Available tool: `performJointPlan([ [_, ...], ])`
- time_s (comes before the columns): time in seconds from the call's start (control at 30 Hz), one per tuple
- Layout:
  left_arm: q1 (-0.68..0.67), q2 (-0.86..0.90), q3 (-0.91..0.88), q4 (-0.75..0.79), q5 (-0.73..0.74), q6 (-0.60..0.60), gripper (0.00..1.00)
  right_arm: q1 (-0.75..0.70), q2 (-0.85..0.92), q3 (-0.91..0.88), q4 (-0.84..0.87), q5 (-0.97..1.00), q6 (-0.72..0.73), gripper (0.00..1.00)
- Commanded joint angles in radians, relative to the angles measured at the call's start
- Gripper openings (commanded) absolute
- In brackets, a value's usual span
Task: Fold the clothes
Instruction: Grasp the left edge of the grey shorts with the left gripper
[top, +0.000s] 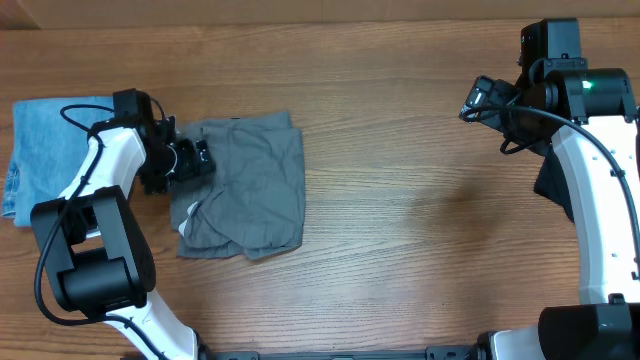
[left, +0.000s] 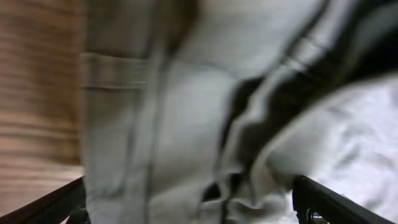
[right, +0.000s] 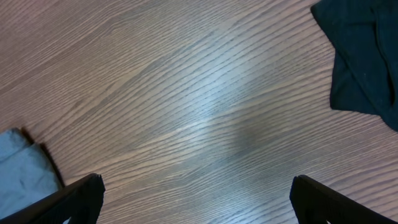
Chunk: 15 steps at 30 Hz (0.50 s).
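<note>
Brown wood-grain table (top: 400, 200), soft sheen of light

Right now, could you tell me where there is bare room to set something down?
Free: the bare table between the grey garment and the right gripper. Crowded: the left side, with the left gripper, that garment and the denim piece.

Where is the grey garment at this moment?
In the overhead view, the grey garment lies left of centre, the left claw at its left edge, the denim piece beyond.

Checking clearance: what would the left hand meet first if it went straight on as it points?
The grey garment: its cloth fills the view from the open left hand, apparently very close.
</note>
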Motion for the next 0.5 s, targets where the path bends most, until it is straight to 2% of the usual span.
performJointPlan([
  [0.0, -0.004, 0.011, -0.011, 0.002, 0.095, 0.077, 1.0, -0.001, 0.002, -0.002, 0.005, -0.003, 0.005, 1.0],
  [0.2, -0.013, 0.011, -0.015, 0.004, 0.076, 0.095, 1.0, -0.001, 0.002, -0.002, 0.005, -0.003, 0.005, 1.0],
  [0.47, -0.045, 0.013, -0.058, 0.047, -0.022, 0.067, 1.0, -0.001, 0.002, -0.002, 0.005, -0.003, 0.005, 1.0],
])
